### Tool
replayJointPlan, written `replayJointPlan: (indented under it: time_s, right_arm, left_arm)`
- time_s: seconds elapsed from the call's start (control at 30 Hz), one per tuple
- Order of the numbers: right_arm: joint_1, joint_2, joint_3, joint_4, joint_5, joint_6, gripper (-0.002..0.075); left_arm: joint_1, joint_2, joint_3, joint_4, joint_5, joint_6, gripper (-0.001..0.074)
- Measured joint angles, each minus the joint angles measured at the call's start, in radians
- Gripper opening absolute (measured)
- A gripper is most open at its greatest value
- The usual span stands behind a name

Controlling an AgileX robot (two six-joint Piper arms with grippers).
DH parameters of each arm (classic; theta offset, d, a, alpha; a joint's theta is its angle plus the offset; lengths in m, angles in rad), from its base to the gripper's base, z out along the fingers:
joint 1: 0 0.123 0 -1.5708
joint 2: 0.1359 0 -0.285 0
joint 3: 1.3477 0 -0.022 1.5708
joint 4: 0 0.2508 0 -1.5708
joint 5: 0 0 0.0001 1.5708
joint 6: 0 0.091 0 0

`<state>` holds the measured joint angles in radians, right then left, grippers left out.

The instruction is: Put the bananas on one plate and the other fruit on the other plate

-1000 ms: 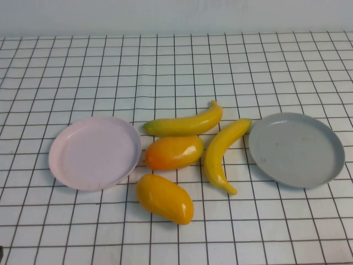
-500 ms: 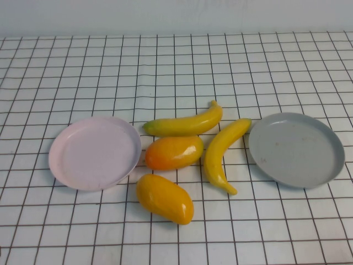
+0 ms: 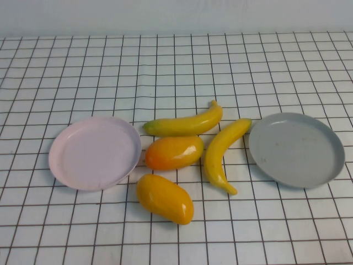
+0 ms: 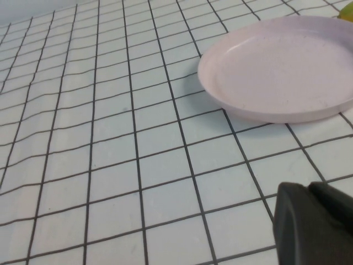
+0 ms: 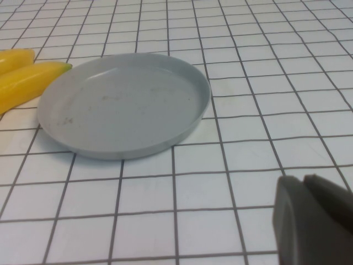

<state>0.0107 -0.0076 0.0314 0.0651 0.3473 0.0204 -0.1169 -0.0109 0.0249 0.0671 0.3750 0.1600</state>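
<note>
Two bananas lie mid-table, one (image 3: 185, 125) crosswise, the other (image 3: 222, 152) running toward the grey plate (image 3: 296, 149) on the right. Two orange-yellow oval fruits lie between the plates, one (image 3: 174, 152) beside the pink plate (image 3: 95, 153), one (image 3: 164, 198) nearer the front. Both plates hold nothing. Neither gripper shows in the high view. My left gripper (image 4: 311, 189) is shut and holds nothing, above the cloth short of the pink plate (image 4: 276, 72). My right gripper (image 5: 304, 180) is shut and holds nothing, short of the grey plate (image 5: 124, 102), with a banana (image 5: 33, 81) just past the plate's rim.
A white cloth with a black grid (image 3: 176, 66) covers the whole table. A pale wall (image 3: 176, 16) runs along the far edge. Bare cloth lies behind the fruit and along the front.
A small dark bit at the high view's lower left corner has slipped out of view. Fruit and plates have not moved.
</note>
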Motion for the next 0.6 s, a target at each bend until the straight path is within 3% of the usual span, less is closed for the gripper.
replayJointPlan:
  time_s: [0.13,0.33,0.47,0.6]
  right_arm:
    - [0.000,0.000,0.000,0.000,0.000,0.000,-0.0017]
    - [0.000,0.000,0.000,0.000,0.000,0.000,-0.0016]
    - [0.000,0.000,0.000,0.000,0.000,0.000,-0.0017]
    - [0.000,0.000,0.000,0.000,0.000,0.000,-0.0017]
  left_arm:
    - [0.000,0.000,0.002,-0.067,-0.088,-0.088,-0.0004]
    - [0.000,0.000,0.002,-0.623,-0.395,-0.492,-0.0004]
    - [0.000,0.000,0.002,-0.729,-0.528,-0.526,-0.0004]
    - [0.000,0.000,0.002,-0.754,-0.614,-0.444,-0.0004]
